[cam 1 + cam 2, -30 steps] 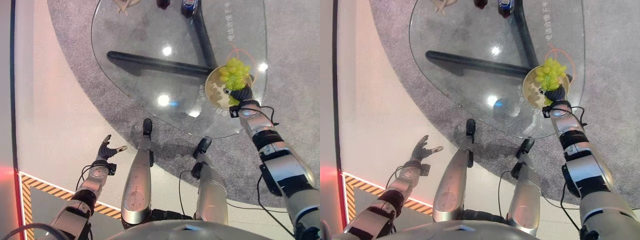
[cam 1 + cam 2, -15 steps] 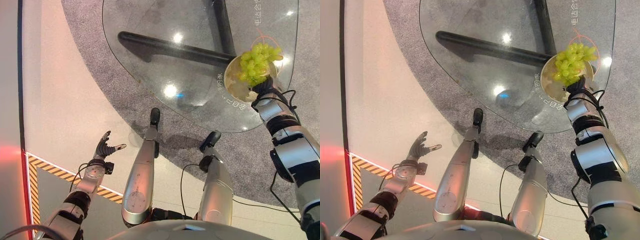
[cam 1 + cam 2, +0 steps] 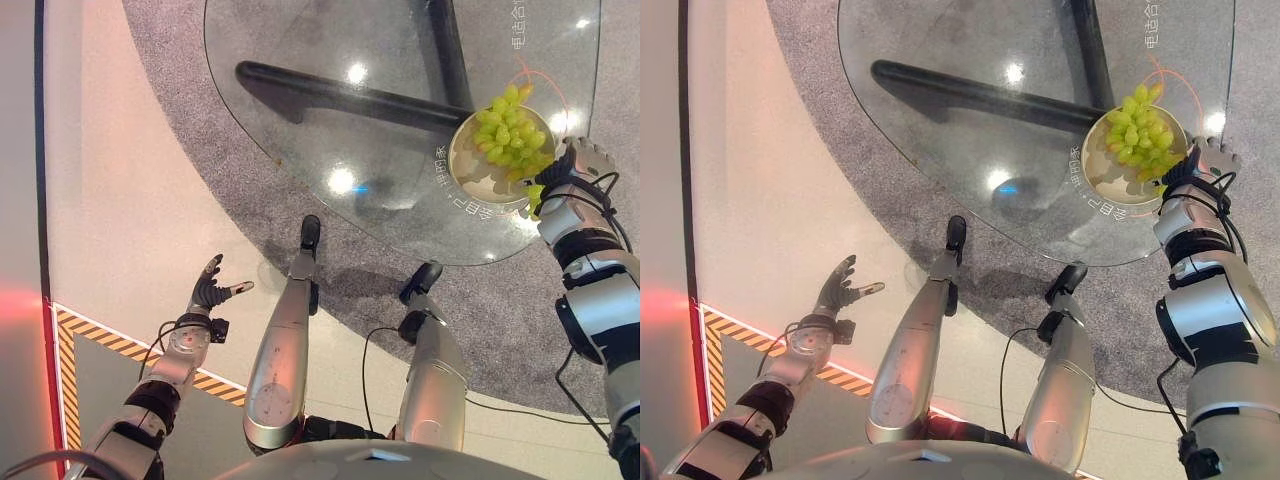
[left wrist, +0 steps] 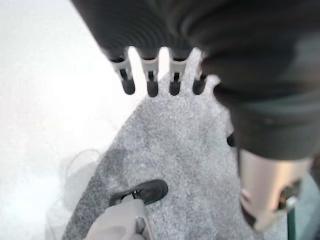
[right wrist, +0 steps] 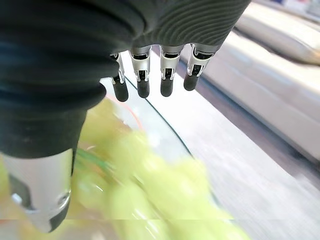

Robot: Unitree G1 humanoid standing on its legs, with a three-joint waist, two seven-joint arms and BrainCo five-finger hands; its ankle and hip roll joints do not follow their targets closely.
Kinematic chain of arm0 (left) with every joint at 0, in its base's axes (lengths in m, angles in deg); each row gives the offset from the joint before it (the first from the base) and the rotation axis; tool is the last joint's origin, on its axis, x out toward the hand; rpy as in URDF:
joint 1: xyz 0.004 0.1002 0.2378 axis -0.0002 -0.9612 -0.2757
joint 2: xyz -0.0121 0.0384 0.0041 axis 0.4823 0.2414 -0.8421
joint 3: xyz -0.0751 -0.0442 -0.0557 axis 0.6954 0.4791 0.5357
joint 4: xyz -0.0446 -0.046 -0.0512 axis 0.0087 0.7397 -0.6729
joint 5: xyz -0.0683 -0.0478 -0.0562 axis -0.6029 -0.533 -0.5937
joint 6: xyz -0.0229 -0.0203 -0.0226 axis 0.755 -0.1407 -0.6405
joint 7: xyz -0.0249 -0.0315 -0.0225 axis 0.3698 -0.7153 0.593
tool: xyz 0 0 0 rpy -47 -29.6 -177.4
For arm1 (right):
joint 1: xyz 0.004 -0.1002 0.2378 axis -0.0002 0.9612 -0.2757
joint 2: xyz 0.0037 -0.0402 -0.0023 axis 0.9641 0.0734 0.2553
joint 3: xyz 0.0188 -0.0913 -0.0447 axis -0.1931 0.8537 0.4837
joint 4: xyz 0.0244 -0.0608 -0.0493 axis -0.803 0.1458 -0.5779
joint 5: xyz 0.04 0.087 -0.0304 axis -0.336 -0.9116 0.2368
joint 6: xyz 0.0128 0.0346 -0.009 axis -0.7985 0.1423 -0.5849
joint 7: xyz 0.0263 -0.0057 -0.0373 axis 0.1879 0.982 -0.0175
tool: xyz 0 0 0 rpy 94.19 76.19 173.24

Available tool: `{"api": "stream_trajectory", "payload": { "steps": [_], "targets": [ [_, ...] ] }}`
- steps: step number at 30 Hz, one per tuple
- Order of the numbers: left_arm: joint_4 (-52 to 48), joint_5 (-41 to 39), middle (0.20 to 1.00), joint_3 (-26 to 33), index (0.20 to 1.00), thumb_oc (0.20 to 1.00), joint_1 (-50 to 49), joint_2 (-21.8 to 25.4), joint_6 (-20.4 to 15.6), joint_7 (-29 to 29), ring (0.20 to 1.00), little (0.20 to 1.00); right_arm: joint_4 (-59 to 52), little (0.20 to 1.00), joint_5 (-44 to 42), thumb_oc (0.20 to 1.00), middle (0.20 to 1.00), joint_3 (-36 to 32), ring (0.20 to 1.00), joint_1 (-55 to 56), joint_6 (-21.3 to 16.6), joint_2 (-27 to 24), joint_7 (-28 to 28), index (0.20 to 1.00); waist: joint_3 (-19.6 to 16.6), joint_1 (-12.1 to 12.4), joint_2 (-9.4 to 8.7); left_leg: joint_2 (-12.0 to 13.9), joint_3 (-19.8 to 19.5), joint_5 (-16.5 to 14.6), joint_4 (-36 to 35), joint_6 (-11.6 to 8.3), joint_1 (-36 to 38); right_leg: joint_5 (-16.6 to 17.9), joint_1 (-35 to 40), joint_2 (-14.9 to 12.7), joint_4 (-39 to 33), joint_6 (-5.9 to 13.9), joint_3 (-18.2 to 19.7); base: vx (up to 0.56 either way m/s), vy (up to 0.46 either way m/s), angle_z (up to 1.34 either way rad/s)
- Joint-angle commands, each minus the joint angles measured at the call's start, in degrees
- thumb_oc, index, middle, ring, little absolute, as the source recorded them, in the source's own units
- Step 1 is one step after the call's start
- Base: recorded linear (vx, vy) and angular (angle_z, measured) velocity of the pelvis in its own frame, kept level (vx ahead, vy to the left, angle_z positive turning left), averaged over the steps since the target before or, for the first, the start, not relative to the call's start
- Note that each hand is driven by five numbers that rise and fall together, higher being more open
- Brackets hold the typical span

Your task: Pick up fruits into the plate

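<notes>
On the plate (image 3: 470, 180) lie grapes (image 3: 510, 135), right hand (image 3: 585, 158) open beside.

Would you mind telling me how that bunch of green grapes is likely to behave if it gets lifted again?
The grape bunch looks loosely clustered, so it would probably sag and shift. Some grapes overhang the plate rim, so they might roll or detach.
</notes>
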Motion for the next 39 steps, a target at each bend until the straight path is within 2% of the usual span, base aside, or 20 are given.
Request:
{"api": "stream_trajectory", "payload": {
  "steps": [1, 2, 3, 4, 5, 10, 13, 14, 17, 19, 22, 23, 25, 27, 28, 31, 39],
  "targets": [
    [-0.1, -1.5, 1.0, -1.8, 1.0, 1.0, -4.4, 0.9, -0.3, 1.6, 1.0, 1.0, -3.5, 1.0, 2.0, 1.0, 1.0, 2.4, 1.0, 1.4, -5.4, -7.2, -8.1, 1.0, -0.7, -0.3, 3.41, -4.4, 2.5, -8.3, 1.9, 2.83, 1.6, -5.5, -1.9, 4.0, 7.6, -0.84, -2.1, 0.0, 0.0, 0.0],
    [-0.1, -1.5, 1.0, -1.8, 1.0, 1.0, -4.4, 0.9, -0.3, 1.6, 1.0, 1.0, -3.5, 1.0, 2.0, 1.0, 1.0, 2.4, 1.0, 1.4, -5.4, -7.2, -8.1, 1.0, -0.7, -0.2, 3.4, -4.4, 2.5, -8.3, 1.9, 2.83, 1.6, -5.6, -1.9, 4.0, 7.6, -0.84, -2.1, -0.08, -0.006, 0.01],
    [0.5, -1.2, 1.0, -1.2, 1.0, 1.0, -3.5, 0.9, -0.3, 2.4, 1.0, 1.0, -5.8, 1.0, 2.1, 1.0, 1.0, 2.2, 1.0, 1.2, -6.9, -7.3, -10.4, 1.0, -0.7, -0.5, 3.05, -4.2, 2.7, -6.7, 1.5, 3.25, 0.5, -3.8, -2.7, 4.3, 6.6, -1.46, -2.8, 0.0, 0.0, 0.0],
    [0.6, -1.1, 1.0, -1.4, 1.0, 1.0, -4.0, 0.9, -0.3, 2.5, 1.0, 1.0, -6.1, 1.0, 2.2, 1.0, 1.0, 2.4, 1.0, 1.9, -7.6, -7.1, -11.2, 1.0, -0.7, -0.5, 2.95, -4.3, 2.5, -8.5, 1.8, 2.86, 2.1, -5.5, -1.5, 4.3, 7.5, -0.74, -2.0, -0.08, -0.024, 0.01],
    [1.4, -0.8, 1.0, -0.9, 1.0, 1.0, -3.1, 0.7, -0.7, 3.3, 1.0, 1.0, -7.9, 1.0, 2.8, 1.0, 1.0, 2.2, 1.0, 1.8, -9.6, -7.0, -14.1, 1.0, -0.7, -0.7, 2.66, -4.1, 2.7, -6.9, 1.4, 3.32, 1.1, -3.7, -2.4, 4.5, 6.6, -1.36, -2.6, 0.0, 0.0, 0.0],
    [3.0, -1.3, 1.0, -0.1, 1.0, 1.0, -2.7, 0.4, -1.7, 3.4, 1.0, 1.0, -13.7, 1.0, 4.5, 1.0, 1.0, 2.1, 1.0, 3.9, -14.1, -6.7, -18.9, 1.0, -0.7, -1.5, 1.75, -4.0, 2.9, -7.6, 1.2, 3.23, 3.2, -3.9, -0.6, 4.9, 6.1, -1.18, -2.2, -0.03, -0.001, 0.0],
    [3.6, -1.3, 1.0, 0.8, 1.0, 1.0, -2.4, 0.0, -1.6, 1.4, 1.0, 1.0, -17.3, 1.0, 4.8, 1.0, 1.0, 1.8, 1.0, 6.4, -16.5, -5.8, -18.9, 1.0, -0.7, -2.1, 0.73, -3.8, 3.2, -8.1, 0.6, 3.08, 5.9, -4.0, 1.9, 5.1, 5.0, -0.97, -1.8, -0.05, -0.004, 0.01],
    [4.1, -1.3, 1.0, 1.4, 1.0, 1.0, -2.0, -0.1, -1.3, -0.1, 1.0, 1.0, -19.4, 1.0, 5.8, 1.0, 1.0, 1.4, 1.0, 9.1, -18.7, -4.9, -17.9, 1.0, -0.7, -2.6, -0.04, -3.5, 3.4, -8.6, 0.0, 2.94, 8.8, -3.9, 4.5, 5.1, 4.1, -0.7, -1.6, -0.04, -0.001, 0.0],
    [4.8, -0.6, 1.0, 2.0, 1.0, 1.0, -1.6, -0.5, -0.9, -0.5, 1.0, 1.0, -20.9, 1.0, 7.5, 1.0, 1.0, 0.8, 1.0, 12.2, -20.5, -3.5, -17.0, 1.0, -0.7, -2.9, -0.74, -3.1, 3.6, -9.0, -0.6, 2.78, 11.5, -4.0, 7.1, 5.0, 3.4, -0.44, -1.4, -0.02, -0.003, -0.02],
    [6.6, 0.0, 1.0, 3.0, 1.0, 1.0, -0.9, -0.7, -0.1, -0.9, 1.0, 1.0, -23.3, 1.0, 8.5, 1.0, 1.0, 0.0, 1.0, 17.4, -22.4, -1.3, -15.7, 1.0, -0.7, -3.9, -2.14, -2.2, 4.0, -9.4, -1.9, 2.48, 16.4, -3.9, 11.9, 5.3, 1.2, -0.05, -0.6, 0.0, -0.008, -0.02],
    [7.6, 1.0, 1.0, 3.8, 1.0, 1.0, -0.5, -0.9, 0.7, -0.8, 1.0, 1.0, -24.4, 1.0, 8.9, 1.0, 1.0, -0.7, 1.0, 21.1, -23.7, 0.7, -14.2, 1.0, -0.7, -4.6, -3.11, -1.5, 4.6, -9.5, -2.9, 2.02, 19.9, -3.7, 15.8, 5.5, -1.0, 0.16, -0.3, 0.0, -0.014, -0.09],
    [9.7, 1.9, 1.0, 4.4, 1.0, 1.0, -0.6, -1.4, 1.3, -0.7, 1.0, 1.0, -25.4, 1.0, 9.1, 1.0, 1.0, -1.2, 1.0, 26.1, -24.1, 3.4, -12.3, 1.0, -2.7, -5.5, -4.25, -0.8, 5.3, -9.6, -4.5, 1.58, 22.8, -3.4, 19.1, 5.7, -3.7, 0.51, -0.1, 0.05, -0.002, -0.22],
    [10.7, 2.6, 1.0, 4.8, 1.0, 1.0, -0.8, -1.6, 1.7, -0.6, 1.0, 1.0, -25.7, 1.0, 9.4, 1.0, 1.0, -1.6, 1.0, 28.7, -24.3, 4.9, -11.0, 1.0, -4.1, -6.1, -4.81, -0.4, 5.7, -9.4, -5.3, 1.4, 23.9, -3.0, 20.5, 5.8, -5.0, 0.65, 0.0, 0.03, 0.017, -0.2],
    [12.5, 5.9, 1.0, 5.4, 1.0, 1.0, -1.6, -2.8, 2.9, -0.5, 1.0, 1.0, -25.1, 1.0, 8.9, 1.0, 1.0, -3.0, 1.0, 35.9, -26.3, 7.8, -9.0, 1.0, -7.4, -7.1, -5.46, 0.3, 6.5, -9.4, -7.0, 1.11, 26.9, -2.6, 23.6, 5.5, -7.4, 1.12, 0.1, 0.05, 0.035, -0.16],
    [12.6, 6.3, 1.0, 5.3, 1.0, 1.0, -1.8, -2.9, 2.8, -0.4, 1.0, 1.0, -25.1, 1.0, 8.7, 1.0, 1.0, -3.2, 1.0, 36.5, -26.5, 8.0, -8.8, 1.0, -7.7, -7.2, -5.51, 0.3, 6.5, -9.4, -7.2, 1.1, 27.2, -2.5, 23.8, 5.5, -7.5, 1.18, 0.2, 0.06, 0.04, -0.19],
    [15.9, 8.3, 1.0, 6.0, 1.0, 1.0, -3.4, -4.5, 3.4, 0.2, 1.0, 1.0, -23.4, 1.0, 6.5, 1.0, 1.0, -4.7, 1.0, 43.8, -30.0, 11.8, -5.8, 1.0, -11.9, -8.4, -5.66, 1.5, 8.1, -9.3, -8.9, 0.64, 30.9, -1.9, 27.1, 4.5, -9.3, 1.93, 0.0, 0.07, 0.045, -0.19],
    [23.4, 11.5, 1.0, 7.8, 1.0, 1.0, -4.4, -6.7, 3.6, 1.1, 1.0, 1.0, -17.2, 1.0, 5.2, 1.0, 1.0, -6.7, 1.0, 52.6, -31.2, 17.3, -4.0, 1.0, -19.3, -11.2, -5.12, 3.0, 10.4, -8.7, -11.7, -0.38, 36.5, -1.4, 32.3, 3.8, -12.5, 2.65, 0.7, 0.05, 0.01, -0.16]
  ]
}}
